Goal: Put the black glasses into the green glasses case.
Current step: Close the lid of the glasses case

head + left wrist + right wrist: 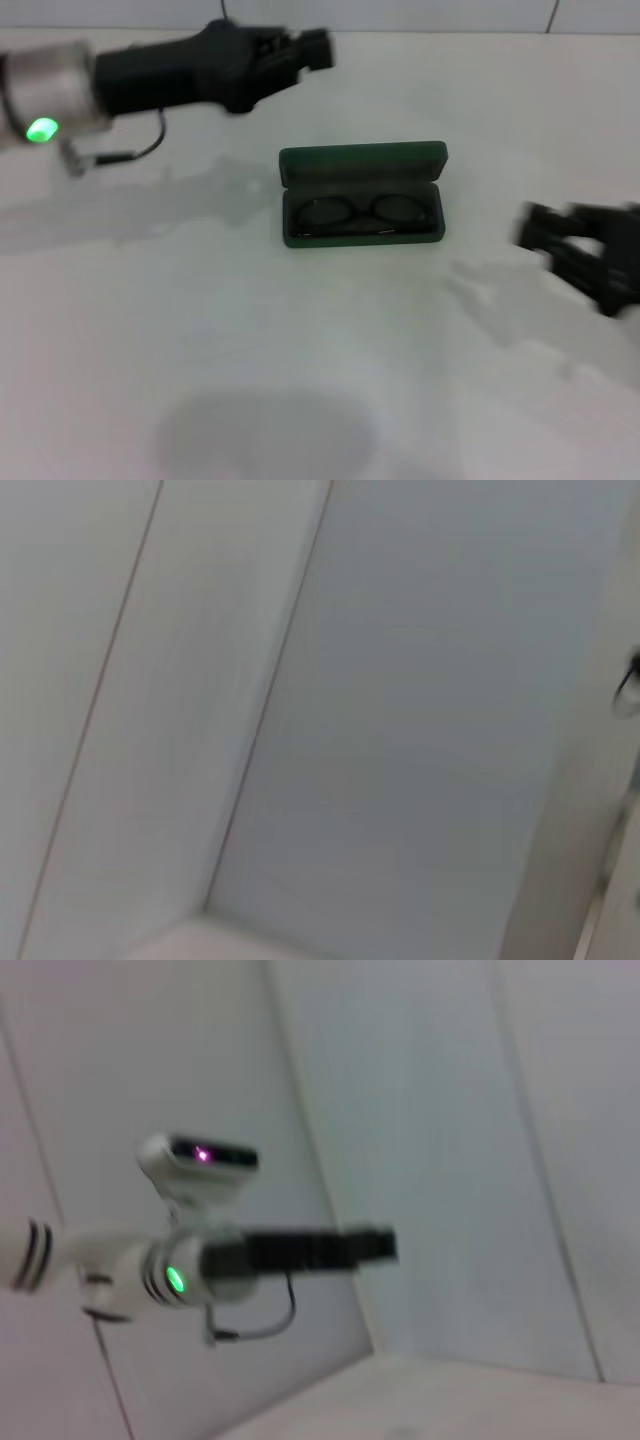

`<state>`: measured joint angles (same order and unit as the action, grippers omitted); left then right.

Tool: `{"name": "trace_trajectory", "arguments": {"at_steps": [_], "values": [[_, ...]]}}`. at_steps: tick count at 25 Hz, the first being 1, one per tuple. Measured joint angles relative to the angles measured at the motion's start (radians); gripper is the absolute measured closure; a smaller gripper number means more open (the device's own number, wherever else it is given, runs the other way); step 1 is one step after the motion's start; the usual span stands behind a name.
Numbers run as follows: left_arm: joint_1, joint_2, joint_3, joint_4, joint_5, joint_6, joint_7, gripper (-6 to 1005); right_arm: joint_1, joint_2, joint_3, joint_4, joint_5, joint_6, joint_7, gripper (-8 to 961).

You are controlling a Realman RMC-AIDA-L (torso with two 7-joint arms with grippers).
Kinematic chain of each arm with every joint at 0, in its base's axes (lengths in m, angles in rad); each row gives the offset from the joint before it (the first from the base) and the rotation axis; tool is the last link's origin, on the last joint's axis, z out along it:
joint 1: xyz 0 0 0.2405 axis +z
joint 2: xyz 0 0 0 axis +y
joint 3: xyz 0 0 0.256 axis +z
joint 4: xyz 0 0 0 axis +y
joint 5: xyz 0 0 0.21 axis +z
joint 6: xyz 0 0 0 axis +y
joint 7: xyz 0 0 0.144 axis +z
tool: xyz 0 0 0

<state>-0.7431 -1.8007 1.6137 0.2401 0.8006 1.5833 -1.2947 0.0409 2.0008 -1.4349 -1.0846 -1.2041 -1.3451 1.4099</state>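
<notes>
Green glasses case [362,194] lying open near the middle of the white desk [300,340], lid raised toward the far side. Black glasses [362,214] resting inside the lower tray, lenses side by side, frame running along the case's length. Left gripper [300,52] held above the desk beyond the case and to its left, well apart from it, pointing toward the right side; silver wrist section with a glowing green light [42,128] behind it, thin cable hanging below. Right gripper [535,228] held well above the desk at the right edge, apart from the case, pointing toward it. Both too blurred to judge the jaws.
</notes>
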Motion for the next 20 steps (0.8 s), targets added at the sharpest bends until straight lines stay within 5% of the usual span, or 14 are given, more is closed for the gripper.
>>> {"name": "trace_trajectory", "arguments": {"at_steps": [3, 6, 12, 20], "values": [[-0.062, 0.003, -0.012, 0.069, 0.157, -0.158, -0.107, 923, 0.024, 0.001, 0.194, 0.214, 0.005, -0.214, -0.028, 783], [-0.118, -0.018, -0.035, 0.098, 0.303, -0.297, -0.172, 853, 0.042, 0.0, 0.29, 0.322, -0.006, -0.294, -0.056, 783], [-0.171, -0.068, -0.048, 0.107, 0.498, -0.501, -0.245, 809, 0.064, -0.001, 0.313, 0.371, -0.042, -0.314, -0.07, 783], [-0.188, -0.102, -0.048, 0.114, 0.627, -0.56, -0.306, 808, 0.101, -0.002, 0.316, 0.39, -0.072, -0.3, -0.065, 784]]}}
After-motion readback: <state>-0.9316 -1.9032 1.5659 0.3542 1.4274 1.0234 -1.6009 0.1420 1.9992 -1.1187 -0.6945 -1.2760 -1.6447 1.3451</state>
